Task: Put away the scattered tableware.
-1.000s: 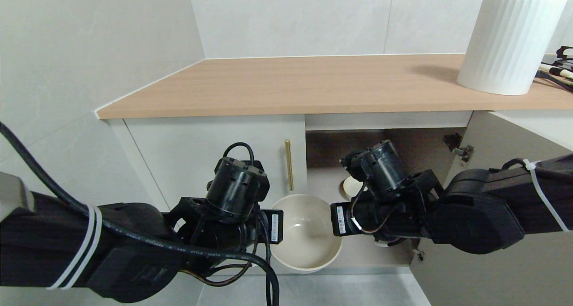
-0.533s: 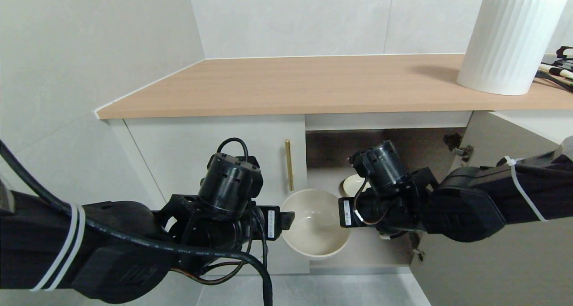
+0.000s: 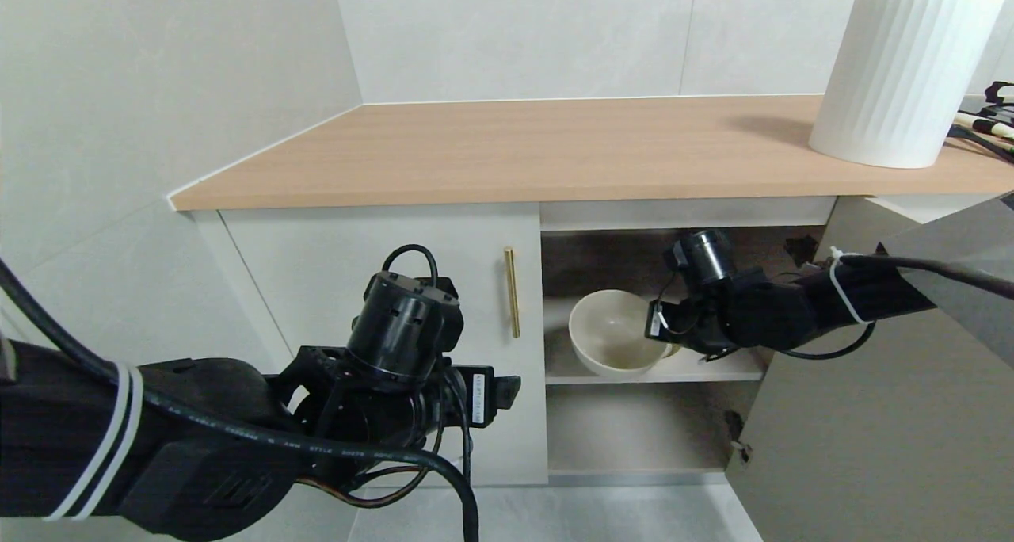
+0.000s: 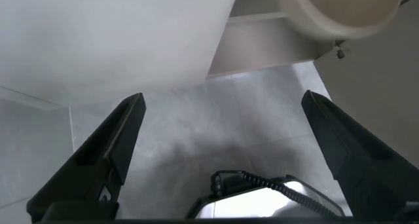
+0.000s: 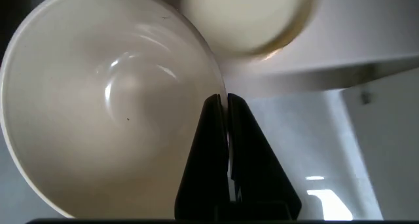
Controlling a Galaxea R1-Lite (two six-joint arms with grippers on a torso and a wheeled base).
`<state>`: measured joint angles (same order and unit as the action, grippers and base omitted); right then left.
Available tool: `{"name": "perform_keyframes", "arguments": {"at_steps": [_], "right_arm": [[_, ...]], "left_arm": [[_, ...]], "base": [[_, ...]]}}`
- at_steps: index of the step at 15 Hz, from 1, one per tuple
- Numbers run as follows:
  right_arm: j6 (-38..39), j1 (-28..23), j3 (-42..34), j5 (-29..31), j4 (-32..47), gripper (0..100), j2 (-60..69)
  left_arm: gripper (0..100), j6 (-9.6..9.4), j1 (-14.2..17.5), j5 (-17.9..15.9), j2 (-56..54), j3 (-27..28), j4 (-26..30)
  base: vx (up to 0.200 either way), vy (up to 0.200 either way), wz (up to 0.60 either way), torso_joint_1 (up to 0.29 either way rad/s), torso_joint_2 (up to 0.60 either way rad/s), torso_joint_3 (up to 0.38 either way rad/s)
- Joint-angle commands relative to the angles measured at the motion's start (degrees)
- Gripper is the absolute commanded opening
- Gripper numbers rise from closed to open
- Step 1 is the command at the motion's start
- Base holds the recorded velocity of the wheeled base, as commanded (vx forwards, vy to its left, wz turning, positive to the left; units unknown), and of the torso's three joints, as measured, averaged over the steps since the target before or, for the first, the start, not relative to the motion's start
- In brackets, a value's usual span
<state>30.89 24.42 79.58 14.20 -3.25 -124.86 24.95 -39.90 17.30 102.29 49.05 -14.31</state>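
The right gripper [image 3: 661,337] has its jaws pinched on the rim of the cream bowl [image 3: 616,332], inside the open cabinet [image 3: 681,213] just over its shelf [image 3: 713,374]; whether the bowl touches the shelf I cannot tell. Round, without a long axis, the bowl tilts, mouth up and toward the room. Setting it down and letting go are left, I'd judge. A small dish [image 5: 245,18] sits behind it. The left gripper [image 4: 222,96] hangs empty, jaws spread, before the closed door [image 3: 356,249].

Cream bowl [image 3: 616,332], tilted with its mouth facing outward, at the shelf [image 3: 713,375]; smaller cream dish [image 5: 245,18] at its 3 o'clock.
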Motion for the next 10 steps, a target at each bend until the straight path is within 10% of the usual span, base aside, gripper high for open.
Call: {"name": "perform_keyframes", "arguments": {"at_steps": [1,10], "right_arm": [[0.5,-3.4,3.4,0.3,0.0,0,-4.2],[1.7,-7.3,14.0,4.5,0.1,0,-13.0]], "left_arm": [[100,0.01,0.0,0.0,0.0,0.0,0.0],[100,0.01,0.0,0.0,0.5,-0.2,0.0]], "base": [[0.000,0.000,0.00,0.000,0.00,0.000],[0.000,0.000,0.00,0.000,0.00,0.000]]}}
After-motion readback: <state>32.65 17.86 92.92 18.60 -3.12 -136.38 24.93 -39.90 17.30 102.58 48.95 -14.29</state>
